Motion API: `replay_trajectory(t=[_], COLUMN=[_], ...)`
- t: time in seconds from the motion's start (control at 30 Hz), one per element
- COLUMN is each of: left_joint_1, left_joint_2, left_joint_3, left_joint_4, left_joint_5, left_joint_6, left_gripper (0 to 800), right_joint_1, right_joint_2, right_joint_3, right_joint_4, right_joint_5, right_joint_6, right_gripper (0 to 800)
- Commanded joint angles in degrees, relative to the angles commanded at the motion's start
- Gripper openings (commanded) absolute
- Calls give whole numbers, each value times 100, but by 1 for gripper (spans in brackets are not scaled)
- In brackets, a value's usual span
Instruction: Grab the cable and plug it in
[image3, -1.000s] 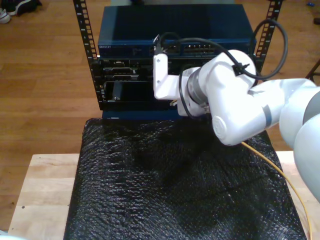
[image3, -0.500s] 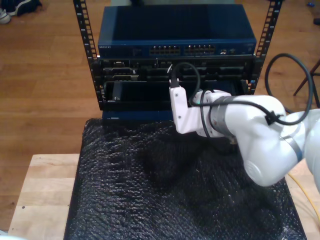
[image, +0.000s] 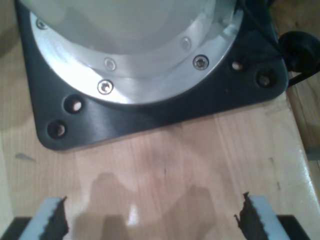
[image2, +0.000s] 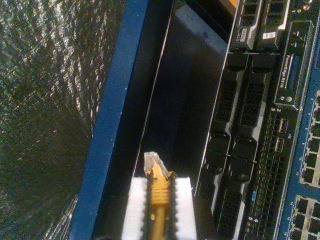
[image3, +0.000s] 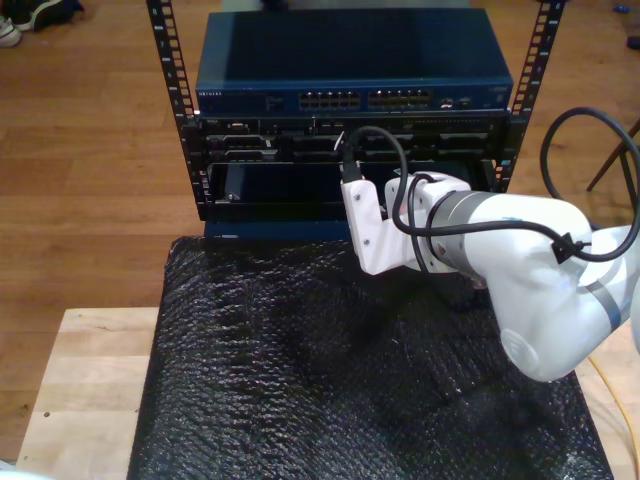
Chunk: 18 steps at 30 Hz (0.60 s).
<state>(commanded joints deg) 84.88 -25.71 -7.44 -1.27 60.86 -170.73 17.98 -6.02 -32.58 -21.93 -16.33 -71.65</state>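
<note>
First wrist view: my first gripper, fingers apart, over bare wooden surface beside a black base plate; second wrist view: my second gripper clamps the cable, plug facing the rack; exterior view: arm above black mat.

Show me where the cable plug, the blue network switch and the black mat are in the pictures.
cable plug (image2: 151, 161), second wrist view: on its clear plastic tip.
blue network switch (image3: 350, 55), exterior view: on its flat top panel.
black mat (image3: 300, 380), exterior view: on its bare textured middle.
</note>
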Motion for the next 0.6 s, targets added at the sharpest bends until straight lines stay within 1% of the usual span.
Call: replay_trajectory(t=[0.1,0.27,0.5,0.6], left_joint_1=[0,0,0,0], left_joint_2=[0,0,0,0], left_joint_3=[0,0,0,0], left_joint_4=[-9,-9,-9,-9], left_joint_5=[0,0,0,0], left_joint_6=[0,0,0,0], left_gripper=[800,800,800,800], right_joint_1=[-18,-26,-26,-26], right_joint_2=[-62,-105,-44,-26], right_joint_3=[70,308,290,325], right_joint_4=[-79,-105,-70,-18], right_joint_5=[-246,-967,-1248,-1767], right_joint_6=[-334,-765,-800,-791], right_gripper=[0,0,0,0])
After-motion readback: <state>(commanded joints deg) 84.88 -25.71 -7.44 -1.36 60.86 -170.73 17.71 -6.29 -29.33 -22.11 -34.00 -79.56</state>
